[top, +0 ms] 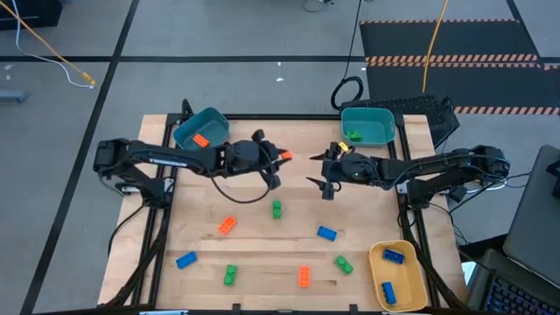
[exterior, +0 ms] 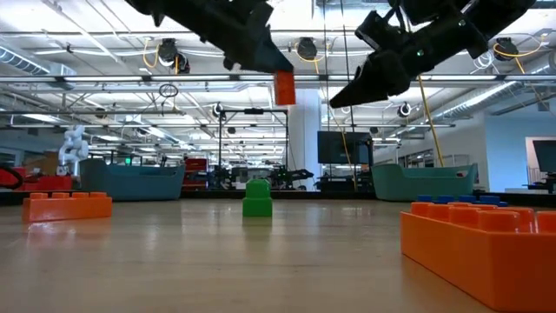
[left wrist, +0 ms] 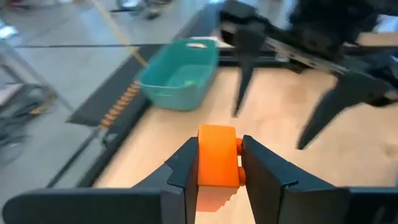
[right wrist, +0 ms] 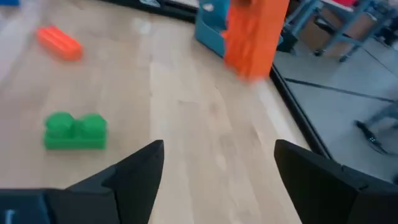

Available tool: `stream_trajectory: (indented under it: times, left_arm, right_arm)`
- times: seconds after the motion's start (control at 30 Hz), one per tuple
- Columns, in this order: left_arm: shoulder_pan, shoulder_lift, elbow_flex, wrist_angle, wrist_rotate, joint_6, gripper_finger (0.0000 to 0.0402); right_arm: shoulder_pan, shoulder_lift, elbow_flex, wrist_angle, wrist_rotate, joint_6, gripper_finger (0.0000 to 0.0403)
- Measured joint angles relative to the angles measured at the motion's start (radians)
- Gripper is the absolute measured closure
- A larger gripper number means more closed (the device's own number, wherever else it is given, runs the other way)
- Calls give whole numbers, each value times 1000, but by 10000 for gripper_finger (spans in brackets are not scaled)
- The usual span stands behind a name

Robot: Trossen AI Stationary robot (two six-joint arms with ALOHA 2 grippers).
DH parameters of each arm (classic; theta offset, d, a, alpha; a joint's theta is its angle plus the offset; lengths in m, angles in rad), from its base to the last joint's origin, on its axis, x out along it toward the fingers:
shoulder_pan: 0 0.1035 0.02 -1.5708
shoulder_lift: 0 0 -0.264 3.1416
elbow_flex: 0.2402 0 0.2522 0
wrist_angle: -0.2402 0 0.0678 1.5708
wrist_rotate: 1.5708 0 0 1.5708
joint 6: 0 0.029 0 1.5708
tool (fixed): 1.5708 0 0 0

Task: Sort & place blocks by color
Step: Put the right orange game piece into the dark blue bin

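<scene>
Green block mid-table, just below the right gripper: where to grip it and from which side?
Take the green block from straight above, fingers closing on its two long flat side faces at mid-length. It sits flat, studs up, alone on bare table, so both sides look free. The open right gripper hangs nearest; the left gripper already holds an orange block.

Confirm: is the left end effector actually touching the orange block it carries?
Touching. The left wrist view shows the left end effector with both fingers pressed flat against the sides of the orange block, no gap.
</scene>
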Motion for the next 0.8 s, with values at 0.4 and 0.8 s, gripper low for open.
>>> stream_trajectory:
  times: [0.4,0.8]
  left_arm:
    - [58,-98,0,-406,-197,-144,301]
    - [245,-107,0,-734,-432,-355,300]
  right_arm:
    - [0,-2,0,-34,112,-15,106]
    - [0,-2,0,-28,112,-18,106]
